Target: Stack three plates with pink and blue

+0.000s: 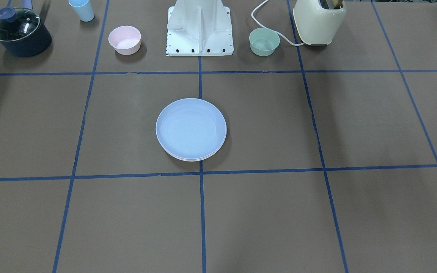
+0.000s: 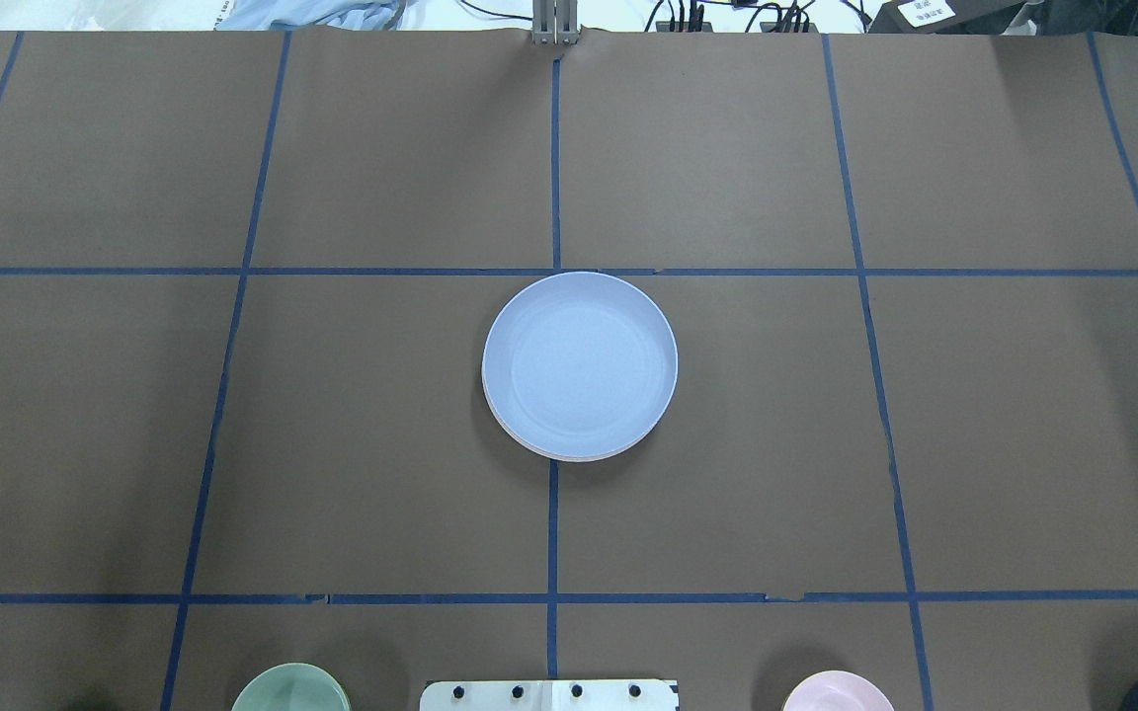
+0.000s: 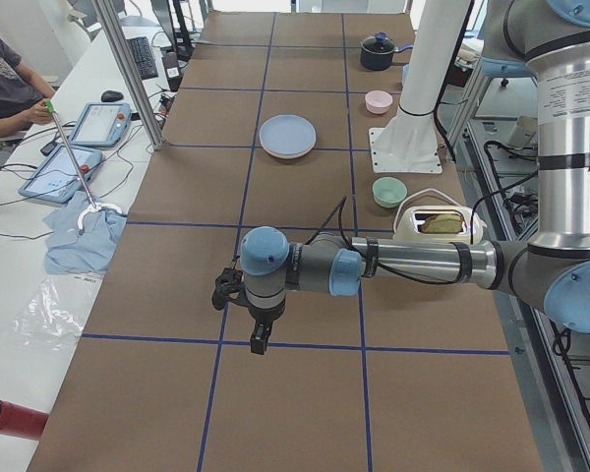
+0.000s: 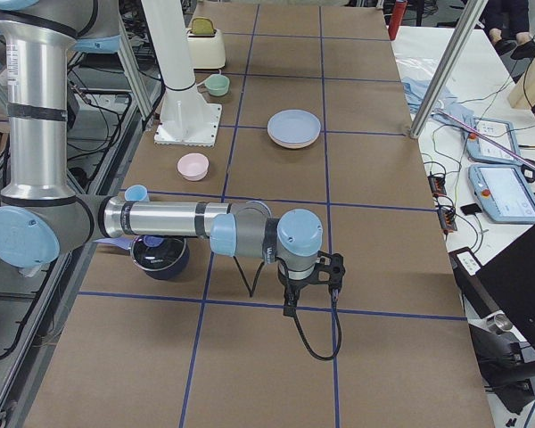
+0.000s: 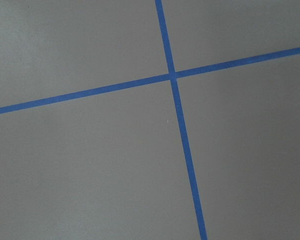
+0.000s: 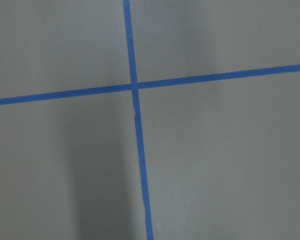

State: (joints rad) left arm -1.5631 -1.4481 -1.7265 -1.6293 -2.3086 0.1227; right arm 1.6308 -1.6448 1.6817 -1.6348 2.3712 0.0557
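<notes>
The light blue plate lies on top of a stack at the table's middle, and also shows in the overhead view. Thin pale rims of plates under it peek out at the stack's edge; I cannot tell their colours for sure. The pink and cream-green plates are otherwise hidden. My left gripper hangs over the table far from the stack, toward the robot's left end. My right gripper hangs over the far right end. I cannot tell whether either is open or shut. Both wrist views show only brown table and blue tape.
Along the robot's side stand a dark pot with a glass lid, a light blue cup, a small pink bowl, the robot base, a small green bowl and a cream toaster.
</notes>
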